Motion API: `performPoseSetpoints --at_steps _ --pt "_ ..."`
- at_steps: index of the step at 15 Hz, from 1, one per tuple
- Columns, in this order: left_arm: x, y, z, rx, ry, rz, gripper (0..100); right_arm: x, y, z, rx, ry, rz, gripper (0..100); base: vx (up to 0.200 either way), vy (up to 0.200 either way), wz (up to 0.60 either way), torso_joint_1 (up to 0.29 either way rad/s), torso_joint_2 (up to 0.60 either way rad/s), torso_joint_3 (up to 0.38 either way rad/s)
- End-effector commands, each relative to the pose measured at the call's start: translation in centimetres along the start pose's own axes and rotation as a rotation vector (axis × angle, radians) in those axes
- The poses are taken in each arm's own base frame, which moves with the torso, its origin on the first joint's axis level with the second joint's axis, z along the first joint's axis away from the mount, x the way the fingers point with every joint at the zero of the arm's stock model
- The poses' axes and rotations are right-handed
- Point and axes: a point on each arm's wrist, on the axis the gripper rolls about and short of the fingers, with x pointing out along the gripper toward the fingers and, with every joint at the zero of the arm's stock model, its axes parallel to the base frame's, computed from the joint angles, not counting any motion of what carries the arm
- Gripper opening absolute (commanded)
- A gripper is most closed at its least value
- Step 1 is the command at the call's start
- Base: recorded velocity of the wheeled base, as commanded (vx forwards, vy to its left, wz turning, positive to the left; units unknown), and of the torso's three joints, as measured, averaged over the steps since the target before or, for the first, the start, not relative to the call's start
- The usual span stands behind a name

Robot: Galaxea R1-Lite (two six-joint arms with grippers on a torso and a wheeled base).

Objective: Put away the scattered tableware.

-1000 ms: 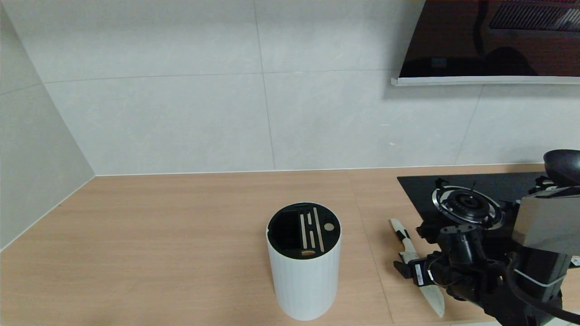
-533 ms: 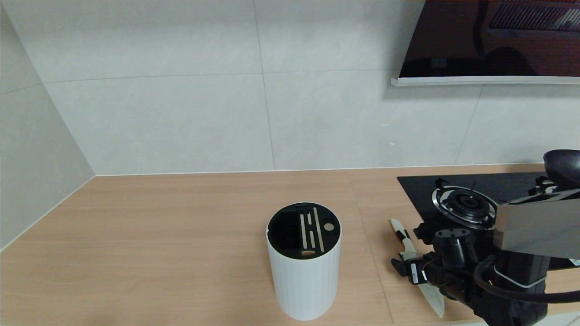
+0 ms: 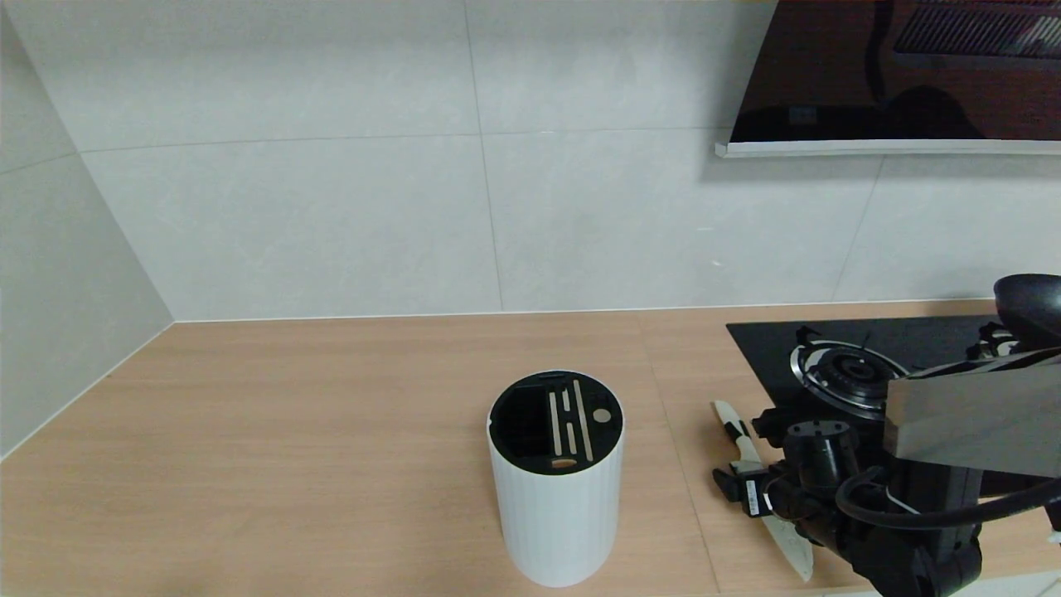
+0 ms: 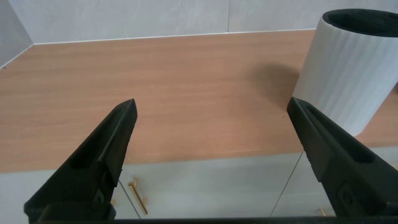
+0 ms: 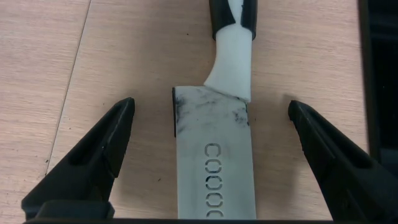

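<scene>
Right wrist view shows the right gripper's (image 5: 210, 104) fingers (image 5: 106, 149) spread wide astride the knife (image 5: 214, 168), over the blade next to its handle and touching nothing. Shift toward the handle before closing, so you squeeze that rather than edge and spine. In the head view the knife lies flat on the desk (image 3: 331, 414) at lower right, between the white holder (image 3: 555, 481) and the hob (image 3: 758, 348). The left gripper (image 4: 210, 104) hangs open beside the holder. Your arm hides the knife's middle, the blade tip shows below it, and finger height is unclear.
</scene>
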Motion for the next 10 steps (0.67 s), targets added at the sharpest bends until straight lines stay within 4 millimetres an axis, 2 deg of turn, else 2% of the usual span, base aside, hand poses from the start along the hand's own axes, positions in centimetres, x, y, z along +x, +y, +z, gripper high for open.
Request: performPoseSetpoints --at_steps 1,2,10 --pt "0.00 0.00 0.00 0.000 0.000 -0.001 100 0.01 -0.03 -0.03 0.000 0.003 -0.001 100 0.000 0.000 0.00 0.000 0.00 0.000" --pt "0.00 0.00 0.00 0.000 0.000 0.000 100 0.01 -0.03 -0.03 0.000 0.003 -0.001 0 0.000 0.000 0.00 0.000 0.00 0.000" --pt "0.00 0.00 0.00 0.000 0.000 -0.001 100 -0.17 -0.15 0.15 0.002 -0.002 -0.004 0 0.000 0.000 0.00 0.000 0.00 0.000"
